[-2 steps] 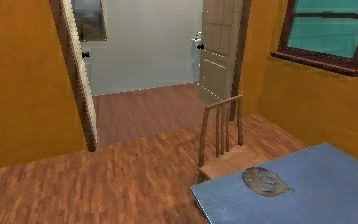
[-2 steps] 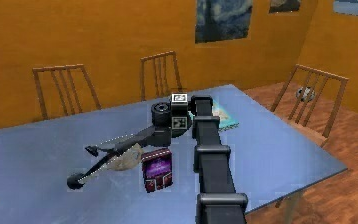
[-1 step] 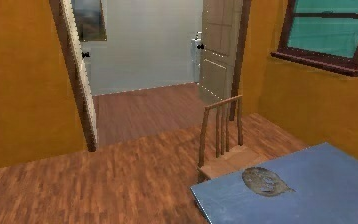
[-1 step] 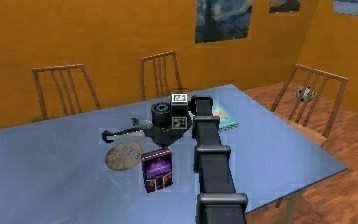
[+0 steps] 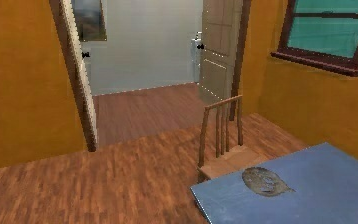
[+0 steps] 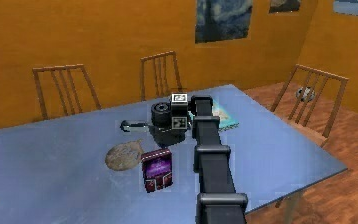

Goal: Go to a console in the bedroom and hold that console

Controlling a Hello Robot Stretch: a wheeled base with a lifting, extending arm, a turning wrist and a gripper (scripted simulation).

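Arm side view: gripper (image 6: 132,125) at the blue table (image 6: 47,150); whether its fingers grasp anything, I cannot tell. I judge the console lies on the blue table; probably stiff, smooth plastic, so take its sides.

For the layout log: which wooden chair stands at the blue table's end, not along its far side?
The wooden slat-back chair at the arm side view's right, off the blue table's end; the left chair and middle chair line its far side.

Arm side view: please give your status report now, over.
Gripper over blue table, cannot tell if holding. Dark purple box stands beside arm, maybe the console. Wooden chair ahead, doorway beyond open.
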